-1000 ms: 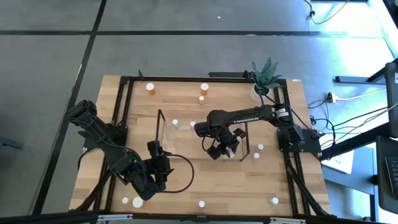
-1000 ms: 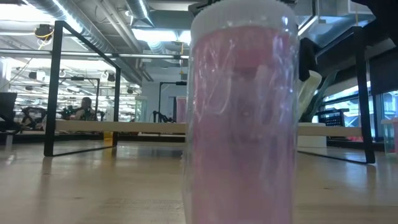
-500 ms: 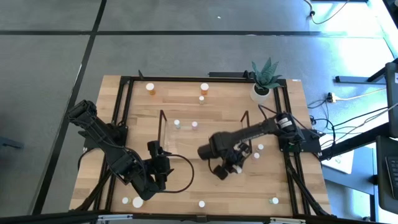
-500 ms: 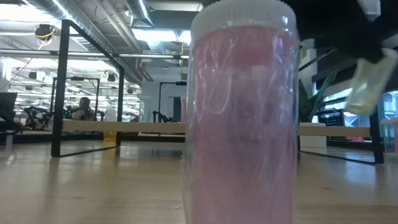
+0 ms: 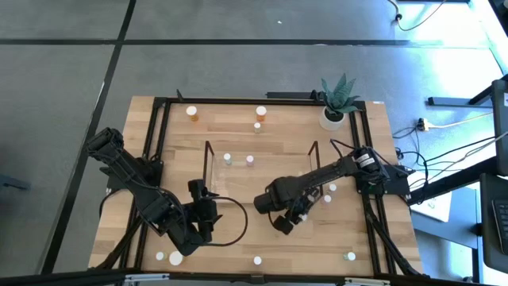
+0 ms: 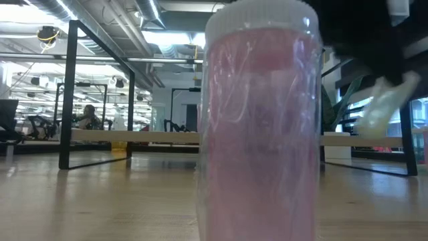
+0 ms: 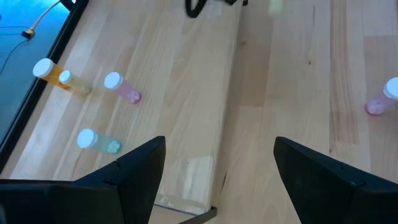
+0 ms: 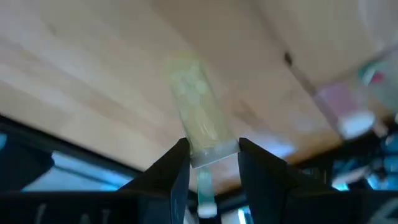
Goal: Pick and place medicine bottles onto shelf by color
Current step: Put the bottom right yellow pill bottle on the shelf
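My right gripper (image 5: 290, 220) is shut on a greenish medicine bottle (image 8: 196, 112), just in front of the wooden shelf (image 5: 262, 171), above the table. In the low view the bottle (image 6: 384, 110) hangs slanted at the upper right. My left gripper (image 5: 202, 221) is open and empty at the near left. A pink bottle (image 6: 261, 120) stands right in front of the low camera. Two small bottles (image 5: 227, 158) (image 5: 250, 159) stand within the shelf. Orange (image 7: 59, 76), pink (image 7: 122, 88) and greenish (image 7: 96, 141) bottles show in the left wrist view. My right gripper pinches the greenish bottle between its two fingers near one end (image 8: 211, 152). The fingers lie across the bottle, and its green body sticks out past the fingertips. The bottle is lifted clear of the table and tilted.
Two orange bottles (image 5: 192, 113) (image 5: 261, 112) stand near the far edge, beside a potted plant (image 5: 337, 99). Two small bottles (image 5: 332, 187) stand right of the shelf. More bottles stand along the near edge (image 5: 175, 258) (image 5: 257, 260) (image 5: 350, 256). Black frame rails (image 5: 155, 159) run along the table's sides.
My right gripper has carried the greenish bottle from over the shelf toward the table's near edge, staying shut. The bottle has tipped from near upright to slanted. The shelf's black frame ends have shifted slightly toward the table's right.
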Controlling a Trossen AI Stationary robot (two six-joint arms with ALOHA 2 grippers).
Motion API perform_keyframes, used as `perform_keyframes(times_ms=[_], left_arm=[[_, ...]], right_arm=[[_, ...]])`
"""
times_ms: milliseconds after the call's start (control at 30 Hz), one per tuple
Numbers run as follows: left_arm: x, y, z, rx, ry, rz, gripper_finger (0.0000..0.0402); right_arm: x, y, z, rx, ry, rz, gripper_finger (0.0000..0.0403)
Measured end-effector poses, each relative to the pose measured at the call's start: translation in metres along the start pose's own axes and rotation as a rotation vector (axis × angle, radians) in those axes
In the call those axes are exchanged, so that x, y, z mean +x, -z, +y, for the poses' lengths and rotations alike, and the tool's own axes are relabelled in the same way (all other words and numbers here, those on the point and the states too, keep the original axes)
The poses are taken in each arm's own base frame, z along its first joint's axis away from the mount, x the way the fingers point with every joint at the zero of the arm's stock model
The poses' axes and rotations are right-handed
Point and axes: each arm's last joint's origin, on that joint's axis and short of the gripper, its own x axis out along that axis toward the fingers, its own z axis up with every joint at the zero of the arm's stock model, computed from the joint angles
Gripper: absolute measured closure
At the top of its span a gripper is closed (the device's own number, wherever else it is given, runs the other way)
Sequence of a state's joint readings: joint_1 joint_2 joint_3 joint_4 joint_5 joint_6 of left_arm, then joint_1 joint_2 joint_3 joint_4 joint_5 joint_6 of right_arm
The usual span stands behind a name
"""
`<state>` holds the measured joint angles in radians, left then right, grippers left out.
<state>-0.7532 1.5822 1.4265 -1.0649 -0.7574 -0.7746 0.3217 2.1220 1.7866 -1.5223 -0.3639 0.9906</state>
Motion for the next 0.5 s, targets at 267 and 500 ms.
perform_keyframes(times_ms=[267, 500], left_arm=[[0.0, 0.0, 0.0, 0.0, 0.0, 0.0, 0.0108], [0.0, 0.0, 0.0, 0.0, 0.0, 0.0, 0.0108]], right_arm=[[-0.001, -0.007, 0.006, -0.102, -0.079, -0.04, 0.0275], [0.005, 0.008, 0.016, -0.099, -0.076, -0.023, 0.0277]])
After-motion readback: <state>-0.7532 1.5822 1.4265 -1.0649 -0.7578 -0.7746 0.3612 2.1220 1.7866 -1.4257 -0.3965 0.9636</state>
